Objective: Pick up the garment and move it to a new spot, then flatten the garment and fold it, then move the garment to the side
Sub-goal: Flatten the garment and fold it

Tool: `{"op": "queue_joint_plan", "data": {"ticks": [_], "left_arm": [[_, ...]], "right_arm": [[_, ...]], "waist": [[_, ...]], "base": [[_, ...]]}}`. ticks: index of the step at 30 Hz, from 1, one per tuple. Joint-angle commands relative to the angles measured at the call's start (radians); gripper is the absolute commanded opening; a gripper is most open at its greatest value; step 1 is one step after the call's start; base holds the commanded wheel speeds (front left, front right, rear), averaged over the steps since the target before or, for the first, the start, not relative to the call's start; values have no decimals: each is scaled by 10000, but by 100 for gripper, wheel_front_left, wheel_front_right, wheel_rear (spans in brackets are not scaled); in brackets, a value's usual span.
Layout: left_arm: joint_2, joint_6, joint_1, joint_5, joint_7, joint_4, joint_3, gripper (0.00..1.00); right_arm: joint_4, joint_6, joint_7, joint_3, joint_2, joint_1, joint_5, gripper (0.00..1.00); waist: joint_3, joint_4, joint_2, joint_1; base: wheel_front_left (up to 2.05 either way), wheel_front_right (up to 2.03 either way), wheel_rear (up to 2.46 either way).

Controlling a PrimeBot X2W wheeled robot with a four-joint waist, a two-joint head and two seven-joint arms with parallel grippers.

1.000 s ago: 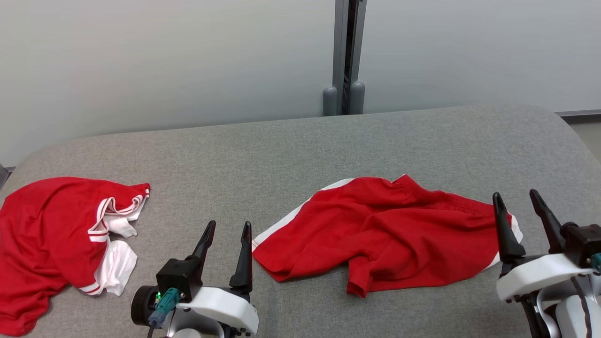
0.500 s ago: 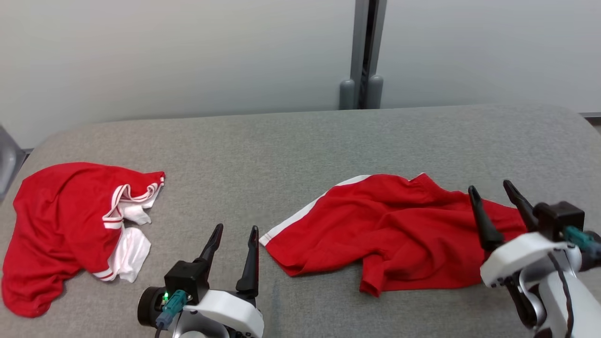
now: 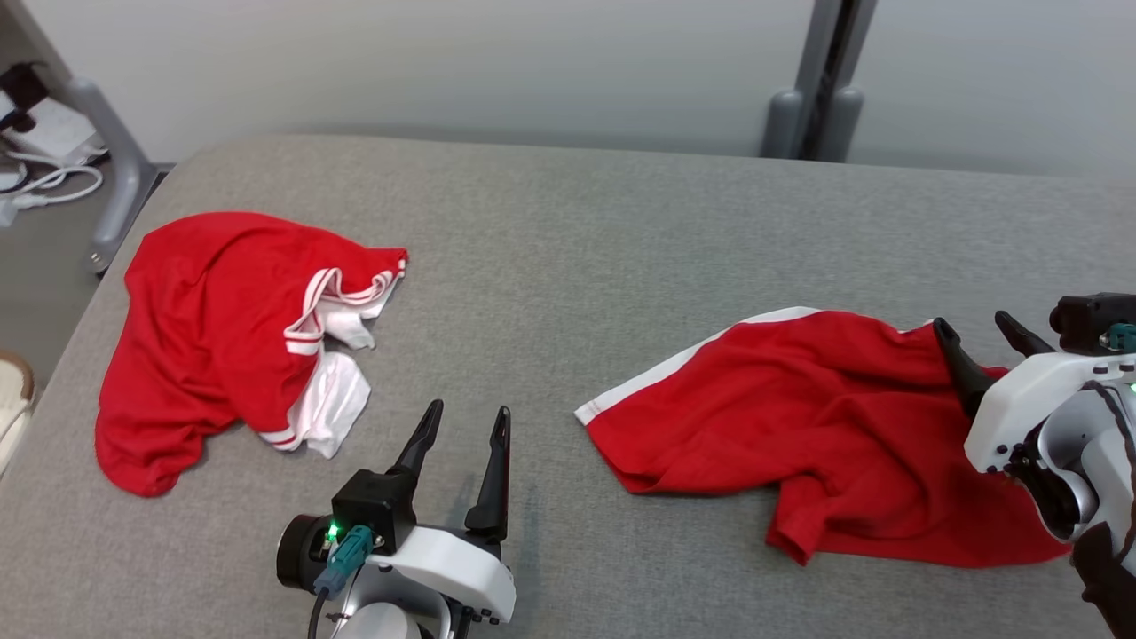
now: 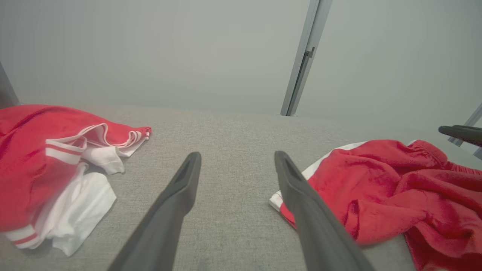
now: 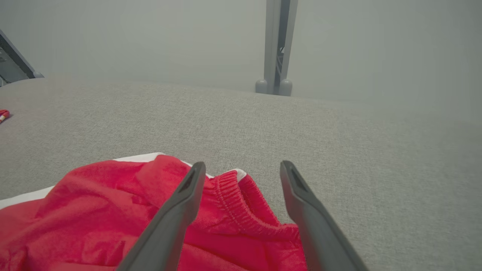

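Two red garments lie on the grey fabric tabletop (image 3: 568, 222), well apart from one another. On the robot's right are the red shorts (image 3: 825, 444), crumpled, with a white side stripe (image 3: 683, 359) along their far left edge and one leg opening bunched toward the near edge. I see the right gripper (image 3: 972, 321) at the shorts' right end, over the waist; its jaws are spread wide and grasp nothing. From the right wrist camera the ribbed waistband (image 5: 244, 214) sits between the two fingers. One finger crosses the red cloth and the other is over bare grey surface, and I cannot tell whether the tips touch the fabric. The left gripper (image 3: 469, 408) hangs over bare tabletop near the front edge, between the two garments, its jaws likewise released and empty. In the left wrist view the white-striped corner of the shorts lies just beside one of its fingers. Off to the robot's left is the second red garment (image 3: 204, 337), bunched up, with red-and-white striped trim and a white lining (image 3: 328, 399) spilling out on the side facing the middle. Behind the tabletop I see a pale wall with a grey post (image 3: 812, 106), and at the far left white cables (image 3: 53, 182) lie on the floor.
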Motion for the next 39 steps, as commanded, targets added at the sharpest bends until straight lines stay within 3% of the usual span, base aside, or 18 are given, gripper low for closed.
{"op": "queue_joint_plan", "data": {"ticks": [1,10,11,12,25,33,39], "left_arm": [[46,37,-228,-79,-42,-50,-3,100],[46,115,-301,-78,-42,-124,-81,100],[46,116,-311,-75,-42,-123,-88,100],[46,129,-330,-74,-42,-119,-96,100],[46,83,-231,-8,-42,30,-87,100],[46,-16,45,36,-42,111,37,100],[48,-56,174,-45,-42,125,94,100]], "right_arm": [[172,-3,191,256,-140,-206,403,100],[695,-3,773,1525,-501,-672,1922,100],[721,-3,769,1651,-524,-701,2011,47],[726,-3,648,1794,-573,-749,2042,0],[1532,-3,-1388,1980,-898,-1286,2603,0],[2297,-3,-1811,1074,-1584,-2159,2338,0],[1864,-1,-1812,-197,-2211,-3330,1122,0]], "waist": [[297,335,-1,0],[564,558,-1,0],[580,549,-1,0],[596,533,-1,0],[281,90,-1,0],[-302,-346,-1,0],[-583,-475,-1,0]], "base": [[0,0,0],[0,0,0],[0,0,0],[0,0,0],[0,0,0],[0,0,0],[0,0,0]]}}
